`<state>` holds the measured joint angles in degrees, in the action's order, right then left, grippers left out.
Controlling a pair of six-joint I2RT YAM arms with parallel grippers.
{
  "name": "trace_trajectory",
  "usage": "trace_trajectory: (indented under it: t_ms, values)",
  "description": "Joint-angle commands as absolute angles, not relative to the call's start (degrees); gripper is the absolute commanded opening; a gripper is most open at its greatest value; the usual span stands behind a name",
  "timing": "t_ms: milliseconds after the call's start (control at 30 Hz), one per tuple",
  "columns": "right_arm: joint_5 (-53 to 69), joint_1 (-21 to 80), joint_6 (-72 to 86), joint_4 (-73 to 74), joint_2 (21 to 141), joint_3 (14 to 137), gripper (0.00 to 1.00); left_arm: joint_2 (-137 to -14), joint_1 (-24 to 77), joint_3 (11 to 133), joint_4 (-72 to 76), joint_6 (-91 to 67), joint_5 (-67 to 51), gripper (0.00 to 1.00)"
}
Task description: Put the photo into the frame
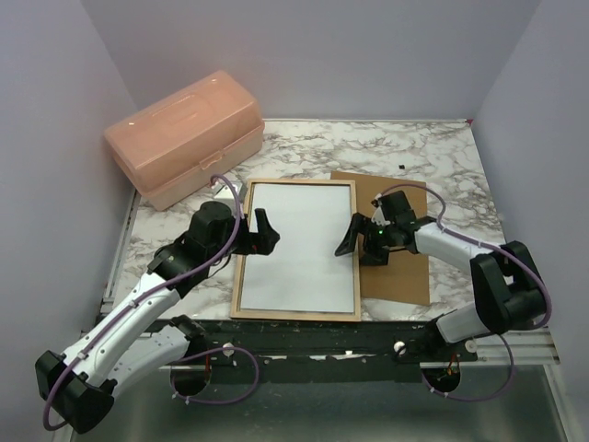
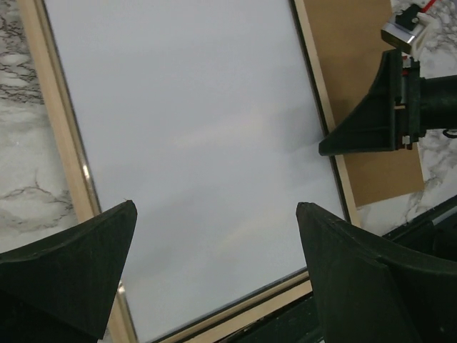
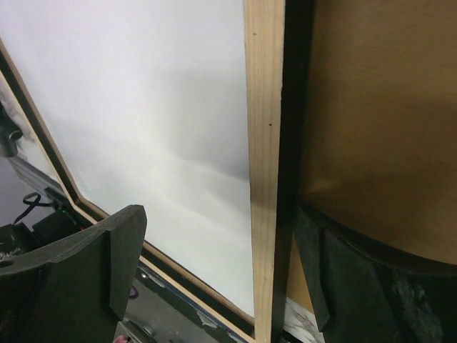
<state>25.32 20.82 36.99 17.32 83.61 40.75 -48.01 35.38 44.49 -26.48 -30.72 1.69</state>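
The frame [image 1: 236, 269] lies back up on the marble table, its tan wood rails showing. The photo [image 1: 299, 247] lies inside it, plain white back up. My left gripper [image 1: 267, 232] is open and empty, hovering over the photo's left part by the left rail. In the left wrist view the photo [image 2: 200, 143] fills the gap between my fingers [image 2: 214, 207]. My right gripper [image 1: 359, 241] is open at the frame's right edge. In the right wrist view its fingers [image 3: 220, 211] straddle the right rail [image 3: 263, 143], with the photo [image 3: 143, 107] to the left.
A flat brown backing board [image 1: 396, 272] lies under and right of the frame's right edge, also in the right wrist view [image 3: 378, 107]. A pink plastic toolbox [image 1: 184, 138] stands at the back left. Grey walls close in the table on three sides.
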Motion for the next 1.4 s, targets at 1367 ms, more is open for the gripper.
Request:
trace_trajectory:
  t_ms: [1367]
  values:
    - [10.4,49.7,58.4,3.0,94.3,55.5,1.00,-57.4,42.0,45.0,26.0,-54.6,-27.1,0.99]
